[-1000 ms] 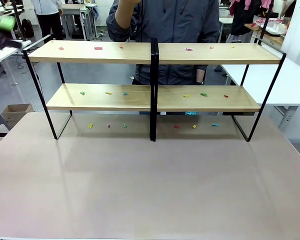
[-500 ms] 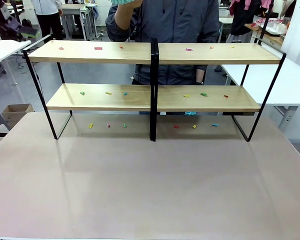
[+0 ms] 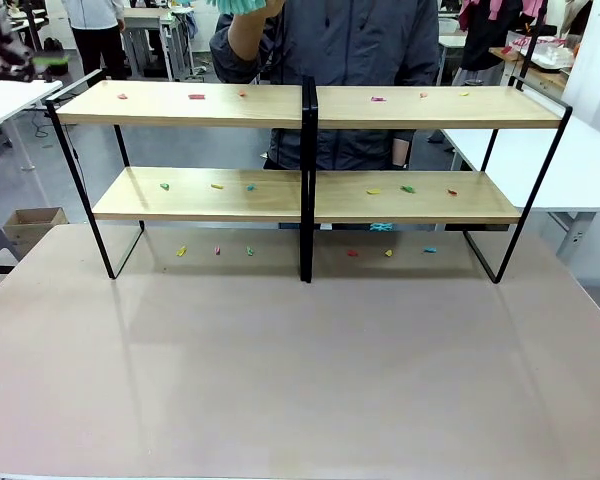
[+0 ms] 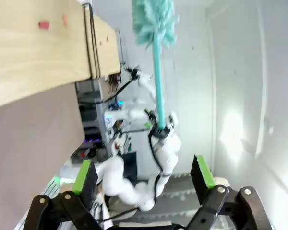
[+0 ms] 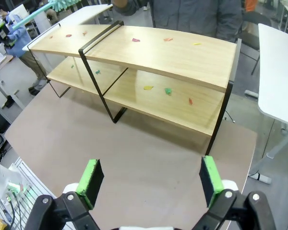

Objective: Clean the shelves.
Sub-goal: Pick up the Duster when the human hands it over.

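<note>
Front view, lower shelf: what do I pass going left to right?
Along the lower shelf: green scrap, yellow scrap, blue scrap, black post, second yellow scrap, second green scrap, red scrap.

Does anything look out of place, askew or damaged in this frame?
Yes: small coloured scraps lie scattered along both boards of the shelves and on the tabletop under them. The shelves themselves stand straight, with no visible damage.

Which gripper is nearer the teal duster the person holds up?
Left. The left gripper is up beside the shelves' left end, facing the duster; the right gripper hangs over the tabletop, on the shelves' near side.
</note>
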{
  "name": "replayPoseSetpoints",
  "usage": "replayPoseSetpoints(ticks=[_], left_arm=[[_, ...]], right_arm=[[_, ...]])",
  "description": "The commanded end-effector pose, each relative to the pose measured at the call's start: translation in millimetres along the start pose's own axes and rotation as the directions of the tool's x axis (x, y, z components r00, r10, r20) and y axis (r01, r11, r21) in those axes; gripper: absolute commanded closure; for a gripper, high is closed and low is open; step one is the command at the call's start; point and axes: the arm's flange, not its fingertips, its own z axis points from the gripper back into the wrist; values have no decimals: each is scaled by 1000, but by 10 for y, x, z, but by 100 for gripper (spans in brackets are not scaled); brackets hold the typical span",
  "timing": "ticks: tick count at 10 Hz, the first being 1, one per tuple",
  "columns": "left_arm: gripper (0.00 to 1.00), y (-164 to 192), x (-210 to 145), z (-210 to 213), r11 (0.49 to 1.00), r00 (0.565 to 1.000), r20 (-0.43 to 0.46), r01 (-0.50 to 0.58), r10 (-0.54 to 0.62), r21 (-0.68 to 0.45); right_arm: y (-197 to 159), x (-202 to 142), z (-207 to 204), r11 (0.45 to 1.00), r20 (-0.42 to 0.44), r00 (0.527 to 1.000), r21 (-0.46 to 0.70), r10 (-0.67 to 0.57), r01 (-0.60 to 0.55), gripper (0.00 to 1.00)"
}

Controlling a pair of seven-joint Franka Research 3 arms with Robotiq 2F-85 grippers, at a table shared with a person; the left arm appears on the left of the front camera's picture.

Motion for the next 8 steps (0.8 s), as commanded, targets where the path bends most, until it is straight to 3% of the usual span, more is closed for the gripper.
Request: replayPoseSetpoints(ticks=[1, 4, 8], left_arm=[[0, -285, 230, -501, 999, 997, 73, -38, 36, 22], [0, -395, 646, -1170, 995, 997, 18, -69, 68, 66], [0, -277, 719, -1579, 994, 994, -37, -102, 104, 51]], right_arm=[[-3, 4, -3, 1000, 0, 1000, -1, -1, 1, 0], [-3, 4, -3, 1000, 0, 1000, -1, -1, 1, 0], [-3, 4, -3, 1000, 0, 1000, -1, -1, 1, 0]])
